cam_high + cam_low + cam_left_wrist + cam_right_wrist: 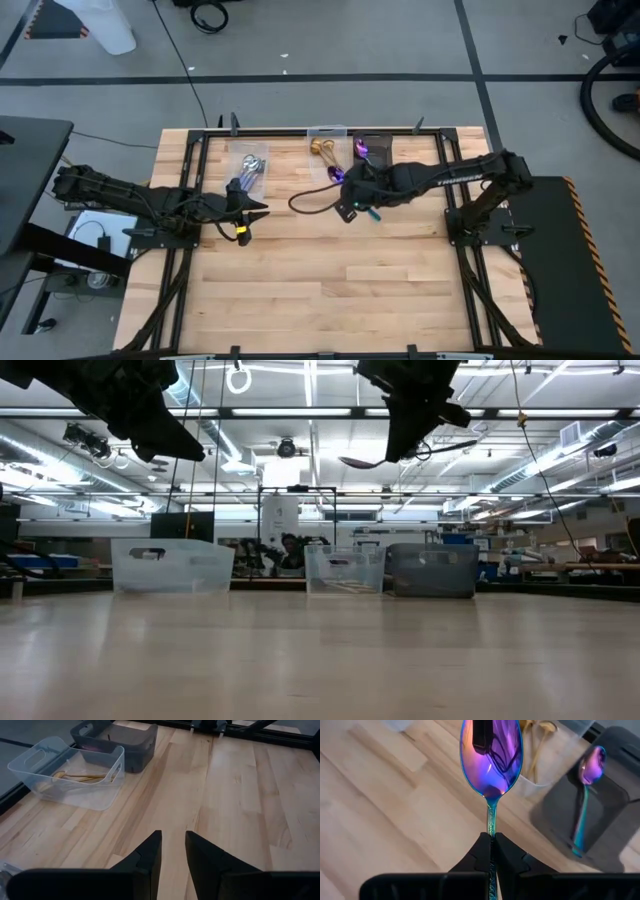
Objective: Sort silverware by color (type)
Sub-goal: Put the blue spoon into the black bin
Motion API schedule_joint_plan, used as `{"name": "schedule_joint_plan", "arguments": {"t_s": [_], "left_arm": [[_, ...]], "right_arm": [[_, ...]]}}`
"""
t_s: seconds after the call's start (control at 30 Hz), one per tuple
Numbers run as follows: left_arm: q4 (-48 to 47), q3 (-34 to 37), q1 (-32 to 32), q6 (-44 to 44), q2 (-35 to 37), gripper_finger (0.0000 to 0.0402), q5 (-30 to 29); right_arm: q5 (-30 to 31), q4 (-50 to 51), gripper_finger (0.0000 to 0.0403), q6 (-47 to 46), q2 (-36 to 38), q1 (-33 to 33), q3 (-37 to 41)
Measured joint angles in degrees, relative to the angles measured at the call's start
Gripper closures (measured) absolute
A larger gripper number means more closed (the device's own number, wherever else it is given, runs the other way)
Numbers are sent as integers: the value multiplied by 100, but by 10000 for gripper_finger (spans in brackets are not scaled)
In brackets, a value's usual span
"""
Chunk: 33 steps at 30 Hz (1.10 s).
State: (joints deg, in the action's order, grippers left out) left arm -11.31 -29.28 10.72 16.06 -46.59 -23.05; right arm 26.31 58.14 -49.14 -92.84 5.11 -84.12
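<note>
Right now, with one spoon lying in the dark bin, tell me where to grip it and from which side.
Grip the spoon at mid-handle, straight down from above, jaws across it. It lies flat on the dark bin floor, and the walls block a side approach. The right gripper is shut on a second spoon.

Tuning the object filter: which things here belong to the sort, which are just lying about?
Job:
- iridescent spoon in right gripper
- iridescent spoon in dark bin
- gold spoons
- silver spoons
- left gripper, idle

Lying about:
- black cable on the floor
</note>
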Motion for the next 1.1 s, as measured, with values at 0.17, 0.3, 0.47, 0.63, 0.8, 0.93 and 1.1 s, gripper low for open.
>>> {"name": "schedule_joint_plan", "arguments": {"t_s": [0.17, 0.3, 0.47, 0.63, 0.8, 0.93, 1.1], "left_arm": [[-15, 0, 0, -17, 0, 308, 0], [-20, 0, 2, -18, 0, 308, 0], [-20, 0, 0, -22, 0, 308, 0], [-20, 0, 0, -34, 0, 308, -1], [-17, -1, 0, -306, 0, 308, -4], [-17, 0, 0, -329, 0, 308, -4], [-17, -2, 0, -339, 0, 308, -4]], "right_arm": [[-146, 282, 386, 147, 0, -373, 0], [-235, 485, 386, 238, 0, -703, 0], [-244, 625, 386, 422, 0, -1104, 0], [-244, 637, 386, 704, 0, -1492, 0], [-226, 635, 386, 973, 0, -1863, 0], [-204, 630, 386, 1145, 0, -2156, 0], [-205, 622, 386, 1349, 0, -2464, 0]]}}
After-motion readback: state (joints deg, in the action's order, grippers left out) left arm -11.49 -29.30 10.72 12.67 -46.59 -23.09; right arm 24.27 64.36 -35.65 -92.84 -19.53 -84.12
